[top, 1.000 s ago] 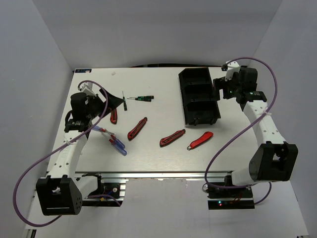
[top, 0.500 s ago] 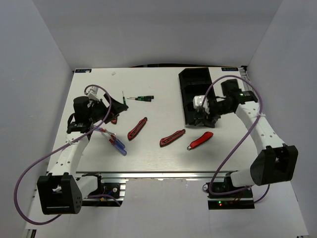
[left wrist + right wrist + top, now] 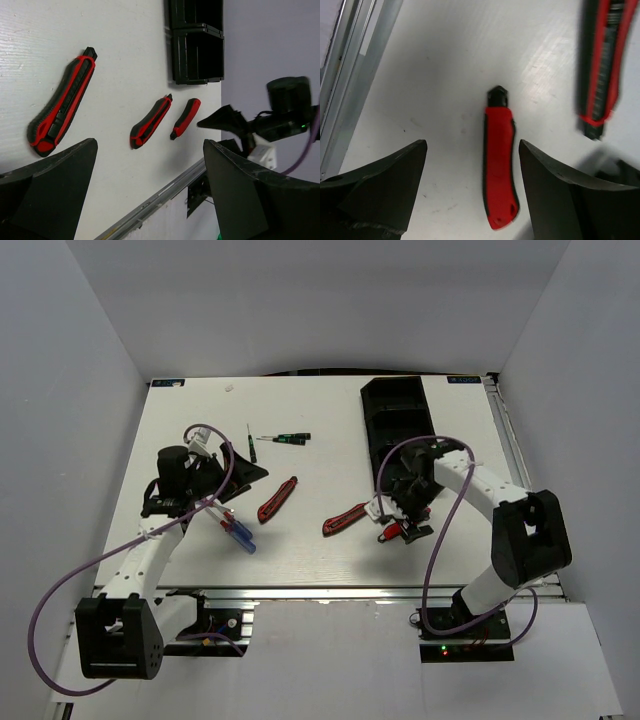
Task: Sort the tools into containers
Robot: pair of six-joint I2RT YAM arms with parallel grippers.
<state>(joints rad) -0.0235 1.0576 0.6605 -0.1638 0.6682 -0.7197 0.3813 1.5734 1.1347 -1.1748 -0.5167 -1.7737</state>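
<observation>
The black three-compartment tray (image 3: 371, 436) stands at the back right and shows in the left wrist view (image 3: 197, 55). My right gripper (image 3: 404, 524) is open and hovers over a red knife (image 3: 498, 167), which lies between its fingers (image 3: 472, 146) on the table. A second knife (image 3: 348, 518) lies left of it (image 3: 598, 75). A third knife (image 3: 278, 498) lies mid-table (image 3: 62, 116). My left gripper (image 3: 246, 471) is open and empty (image 3: 150, 150), left of that knife. A fourth knife is hidden under it.
Blue- and red-handled screwdrivers (image 3: 236, 530) lie near the left arm. Thin black-and-green screwdrivers (image 3: 288, 438) lie at the back centre. Purple cables loop from both arms. The table's metal front rail (image 3: 350, 75) is close to the right gripper.
My right arm has swung from the tray's far side down to the front and now hovers over the red knife. My left gripper has shifted slightly nearer and to the right.
</observation>
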